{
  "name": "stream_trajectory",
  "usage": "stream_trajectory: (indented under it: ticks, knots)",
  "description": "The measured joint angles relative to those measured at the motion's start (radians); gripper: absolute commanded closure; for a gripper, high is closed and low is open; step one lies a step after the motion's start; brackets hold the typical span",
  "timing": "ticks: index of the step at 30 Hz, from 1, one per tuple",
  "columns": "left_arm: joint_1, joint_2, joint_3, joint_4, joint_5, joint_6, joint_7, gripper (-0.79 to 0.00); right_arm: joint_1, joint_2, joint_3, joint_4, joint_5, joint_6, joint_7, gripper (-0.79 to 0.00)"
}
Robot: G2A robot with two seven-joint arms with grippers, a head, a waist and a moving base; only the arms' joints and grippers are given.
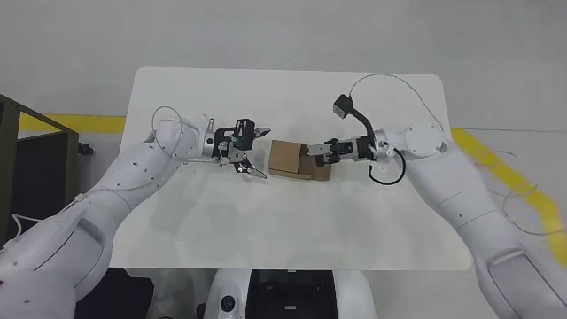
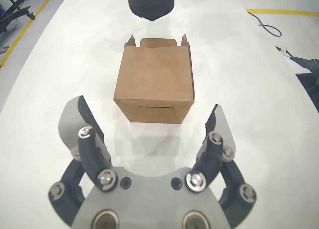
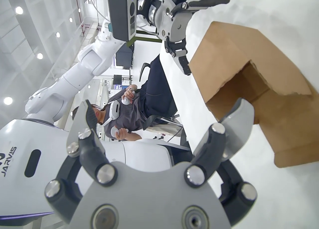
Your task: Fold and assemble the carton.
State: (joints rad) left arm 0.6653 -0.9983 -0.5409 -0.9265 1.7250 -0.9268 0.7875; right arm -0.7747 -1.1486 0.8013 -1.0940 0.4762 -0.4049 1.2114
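A brown cardboard carton [image 1: 285,157] lies on its side in the middle of the white table [image 1: 381,221]. Its end facing my left gripper [image 2: 149,111] is folded shut [image 2: 154,114]; the opposite end has loose flaps [image 1: 317,164] hanging open. My left gripper [image 1: 252,151] stands open just short of the carton [image 2: 154,77], nothing between its fingers [image 2: 84,112]. My right gripper [image 1: 315,152] is open at the flap end, its fingers in the air above the carton, not touching it. The left gripper also appears beyond the carton [image 3: 199,33].
A dark green rack [image 1: 31,142] stands off the table's left side. Yellow floor tape [image 1: 496,159] runs past the right side. The white tabletop is bare around the carton.
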Motion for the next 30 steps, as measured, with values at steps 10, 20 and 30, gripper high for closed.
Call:
stream_trajectory:
  ticks: [10,20,30]
  knots:
    - [0.0,0.0,-0.001,-0.001,0.0,0.0,-0.001,-0.785,-0.114,0.029,0.068,-0.12,-0.034,0.079,-0.133,-0.785]
    - [0.008,-0.001,-0.002,-0.003,-0.012,0.003,-0.016,-0.785,-0.114,0.029,0.068,-0.121,-0.034,0.079,-0.134,-0.61]
    - [0.018,-0.015,-0.016,-0.021,-0.072,-0.021,-0.092,-0.785,-0.241,0.066,0.147,-0.241,-0.121,0.078,-0.155,-0.348]
